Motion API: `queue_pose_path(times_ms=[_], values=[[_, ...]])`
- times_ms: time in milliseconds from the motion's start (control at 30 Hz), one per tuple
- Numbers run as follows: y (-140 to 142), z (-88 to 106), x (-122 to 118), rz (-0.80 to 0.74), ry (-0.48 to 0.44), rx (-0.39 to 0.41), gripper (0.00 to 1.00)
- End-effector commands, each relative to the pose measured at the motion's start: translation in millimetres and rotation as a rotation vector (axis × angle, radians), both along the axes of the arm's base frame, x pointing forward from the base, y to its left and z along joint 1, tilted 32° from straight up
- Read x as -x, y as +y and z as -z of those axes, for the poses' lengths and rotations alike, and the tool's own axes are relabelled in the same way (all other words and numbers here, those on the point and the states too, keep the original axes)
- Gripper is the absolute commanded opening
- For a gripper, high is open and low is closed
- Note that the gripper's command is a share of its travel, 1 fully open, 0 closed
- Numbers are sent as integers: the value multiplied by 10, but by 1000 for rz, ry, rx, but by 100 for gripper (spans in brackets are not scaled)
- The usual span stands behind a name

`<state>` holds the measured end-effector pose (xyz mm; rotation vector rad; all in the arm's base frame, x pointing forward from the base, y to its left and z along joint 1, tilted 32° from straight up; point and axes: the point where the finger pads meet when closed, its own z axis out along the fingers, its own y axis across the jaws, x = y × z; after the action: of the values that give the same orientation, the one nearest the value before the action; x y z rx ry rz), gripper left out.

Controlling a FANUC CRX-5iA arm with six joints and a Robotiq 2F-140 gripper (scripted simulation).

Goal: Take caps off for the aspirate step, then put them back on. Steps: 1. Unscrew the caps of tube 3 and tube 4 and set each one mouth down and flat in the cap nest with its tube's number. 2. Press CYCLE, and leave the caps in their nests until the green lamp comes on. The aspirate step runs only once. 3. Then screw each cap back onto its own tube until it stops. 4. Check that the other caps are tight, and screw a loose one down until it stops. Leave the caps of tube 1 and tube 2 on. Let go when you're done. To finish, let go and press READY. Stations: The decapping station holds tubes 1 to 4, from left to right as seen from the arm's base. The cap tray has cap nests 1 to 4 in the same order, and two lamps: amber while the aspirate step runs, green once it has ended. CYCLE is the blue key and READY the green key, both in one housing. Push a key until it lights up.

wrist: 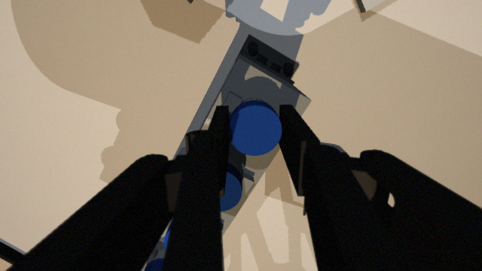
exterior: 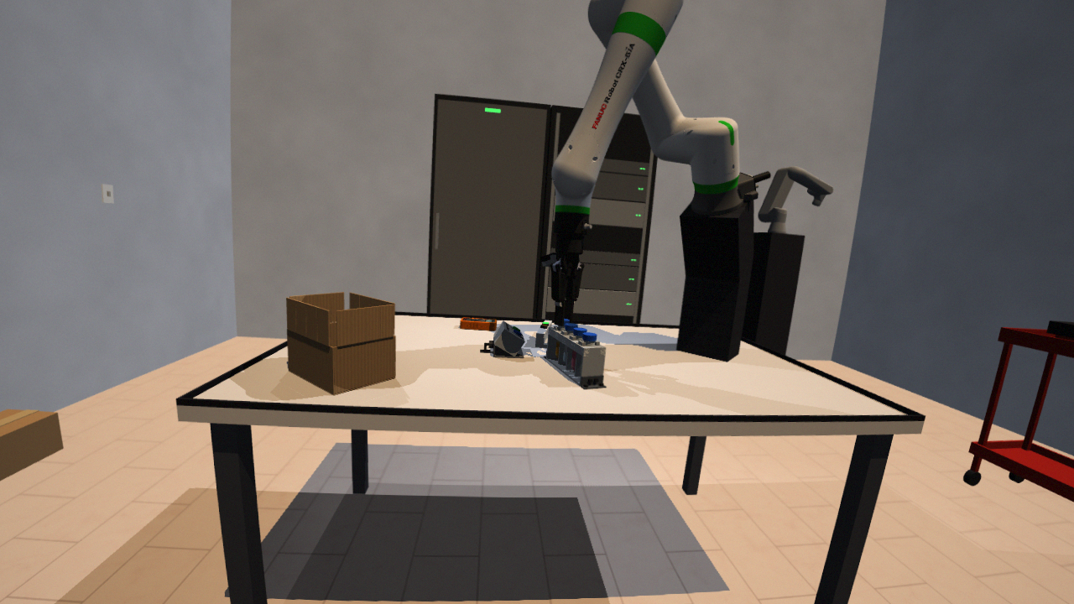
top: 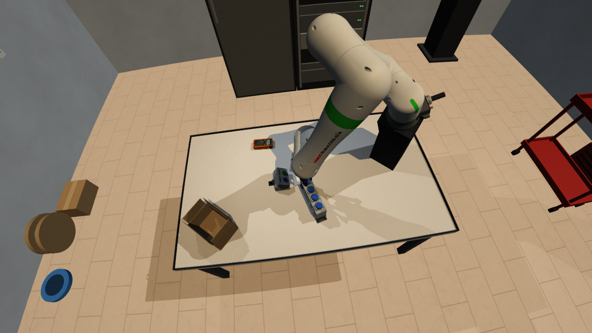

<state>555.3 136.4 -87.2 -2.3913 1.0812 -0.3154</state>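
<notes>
The grey tube rack [top: 314, 202] stands in the middle of the table, with blue caps on its tubes. My gripper [wrist: 254, 124] points down over the rack's end nearest the key housing [top: 282, 178]. Its two black fingers touch both sides of the end tube's blue cap [wrist: 256, 127], which sits on its tube. Three more blue caps [top: 314, 197] show along the rack in the top view. In the exterior view the gripper [exterior: 565, 311] hangs upright above the rack [exterior: 576, 352]. A pale grey part, perhaps the cap tray [wrist: 263, 15], lies beyond the rack's end; its nests are hidden.
An open cardboard box [top: 211, 223] sits at the table's front left. An orange multimeter [top: 262, 143] lies at the back. The black robot pedestal [top: 391, 140] stands at the back right. A red cart [top: 567, 161] stands off the table.
</notes>
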Motion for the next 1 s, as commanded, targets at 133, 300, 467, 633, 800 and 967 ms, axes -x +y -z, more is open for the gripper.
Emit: queue_pose_path(times_ms=[133, 300, 467, 633, 800, 967], values=[[-5, -4, -3, 42, 16, -22, 30], [-5, -4, -4, 254, 101, -122, 30], [-4, -2, -4, 382, 152, -181, 30], [-4, -1, -5, 595, 238, -281, 30], [-3, 1, -6, 787, 315, -375, 30], [-2, 2, -6, 890, 357, -419, 30]])
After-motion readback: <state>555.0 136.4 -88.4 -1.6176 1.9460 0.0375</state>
